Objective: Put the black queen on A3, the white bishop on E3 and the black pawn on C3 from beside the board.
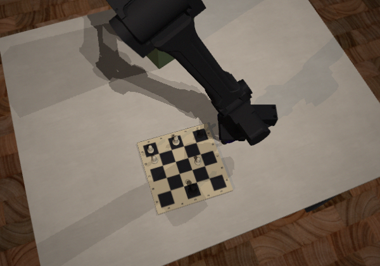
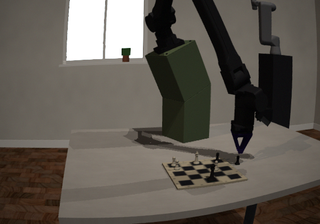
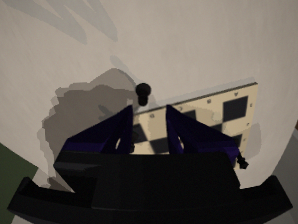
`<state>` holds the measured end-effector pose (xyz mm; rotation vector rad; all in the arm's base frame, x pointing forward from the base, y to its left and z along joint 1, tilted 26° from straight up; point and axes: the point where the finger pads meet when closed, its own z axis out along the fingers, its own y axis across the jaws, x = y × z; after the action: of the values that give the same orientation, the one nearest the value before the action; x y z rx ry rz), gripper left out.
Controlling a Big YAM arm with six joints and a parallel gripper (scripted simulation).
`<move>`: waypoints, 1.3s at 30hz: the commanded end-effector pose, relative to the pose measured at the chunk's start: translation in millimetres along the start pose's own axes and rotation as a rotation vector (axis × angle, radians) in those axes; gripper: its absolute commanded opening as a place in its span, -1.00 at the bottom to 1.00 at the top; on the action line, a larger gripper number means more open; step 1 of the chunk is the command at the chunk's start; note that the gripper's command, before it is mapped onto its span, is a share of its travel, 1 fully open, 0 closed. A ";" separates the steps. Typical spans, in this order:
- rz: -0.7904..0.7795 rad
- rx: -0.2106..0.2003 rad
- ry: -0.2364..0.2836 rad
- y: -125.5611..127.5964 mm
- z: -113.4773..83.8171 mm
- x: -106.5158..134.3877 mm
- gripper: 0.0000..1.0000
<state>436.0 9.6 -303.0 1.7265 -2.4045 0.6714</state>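
Note:
The small chessboard (image 1: 146, 166) (image 2: 170, 174) (image 3: 209, 103) lies on the table. A black pawn (image 2: 237, 160) (image 3: 143, 91) stands on the table just off the board's far right corner. My gripper (image 2: 241, 151) (image 3: 149, 110) (image 1: 225, 140) hangs point-down just above the table, right beside the pawn. Its fingers are slightly apart with nothing between them. A tall black queen (image 1: 191, 188) (image 2: 212, 172) stands on the board near its front edge. A white bishop (image 1: 175, 140) (image 2: 197, 158) stands at the board's far edge.
Two white pawns (image 1: 151, 149) (image 1: 154, 159) stand at the board's left corner, a black piece (image 1: 199, 134) at the far right corner and a white piece (image 1: 197, 160) mid-board. The green arm base (image 2: 184, 90) stands behind, a dark box (image 2: 274, 90) at the right.

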 end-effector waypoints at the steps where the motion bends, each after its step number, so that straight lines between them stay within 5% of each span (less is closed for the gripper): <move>1: 0.000 -0.011 0.002 4.4 11.0 3.9 -0.35; 39: -0.001 -0.010 0.002 11.1 10.8 10.7 -0.35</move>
<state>426.4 4.6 -304.3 1.7243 -2.4025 0.6686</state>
